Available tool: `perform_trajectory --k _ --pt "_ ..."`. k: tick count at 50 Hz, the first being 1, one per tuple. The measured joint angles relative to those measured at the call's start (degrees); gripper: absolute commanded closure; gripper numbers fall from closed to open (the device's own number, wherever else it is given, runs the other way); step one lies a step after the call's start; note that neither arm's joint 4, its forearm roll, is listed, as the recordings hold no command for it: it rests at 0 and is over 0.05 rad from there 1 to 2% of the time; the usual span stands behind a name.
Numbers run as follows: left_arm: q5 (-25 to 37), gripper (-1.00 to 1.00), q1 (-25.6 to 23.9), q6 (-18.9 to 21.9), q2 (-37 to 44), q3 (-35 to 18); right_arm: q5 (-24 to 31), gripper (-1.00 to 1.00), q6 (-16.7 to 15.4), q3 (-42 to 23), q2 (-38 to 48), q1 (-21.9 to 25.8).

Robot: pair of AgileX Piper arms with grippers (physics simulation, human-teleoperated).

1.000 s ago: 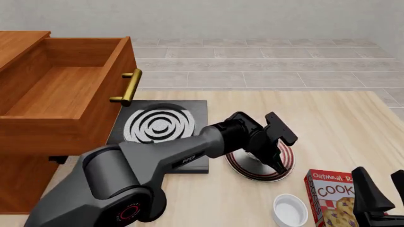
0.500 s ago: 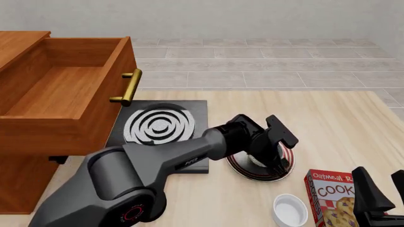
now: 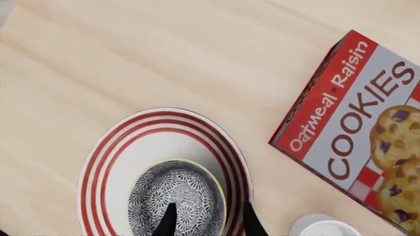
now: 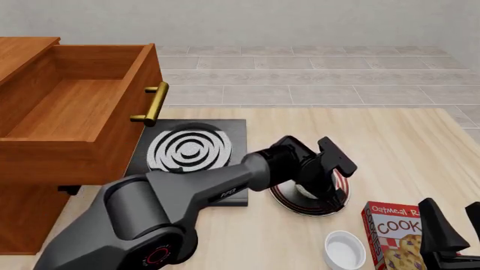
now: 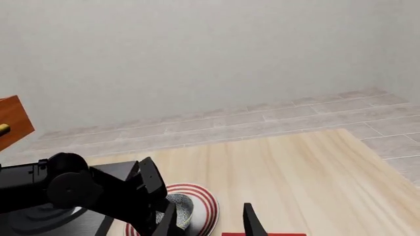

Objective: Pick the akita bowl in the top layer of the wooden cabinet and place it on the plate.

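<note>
The akita bowl sits on the plate, off-centre toward the rim on the side nearest the oatmeal raisin cookie box, its grey patterned inside facing up. In the left wrist view the two dark fingers of the left gripper stand narrowly apart, one tip over the bowl's inside and the other over its rim edge by the plate's red rings; whether they press on the rim or merely straddle it cannot be told. In the front view the left gripper is bent down over the plate, which lies on the table just right of the black stove with white rings. The wooden cabinet stands at the left, its top layer pulled out, with the brass handle showing on its front. Near the front edge a small white bowl rests just left of the cookie box. The right gripper is low at the right corner beside the box, its fingers parted with nothing between them; the right wrist view looks past them to the plate and bowl beneath the left arm.
</note>
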Motion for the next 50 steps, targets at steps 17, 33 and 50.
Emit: perform_trajectory --k 17,33,50 --pt "1.31 -1.0 0.13 0.21 -2.22 -0.27 0.05 -1.0 -0.62 -0.24 0.0 0.26" --pt "2.52 -1.0 -0.56 -0.27 -4.71 -0.42 0.0 -1.0 -1.34 -0.39 0.0 0.48" --pt "3.49 -1.0 -1.15 -0.44 -7.84 0.34 0.01 -1.0 -1.93 -0.53 0.0 0.62"
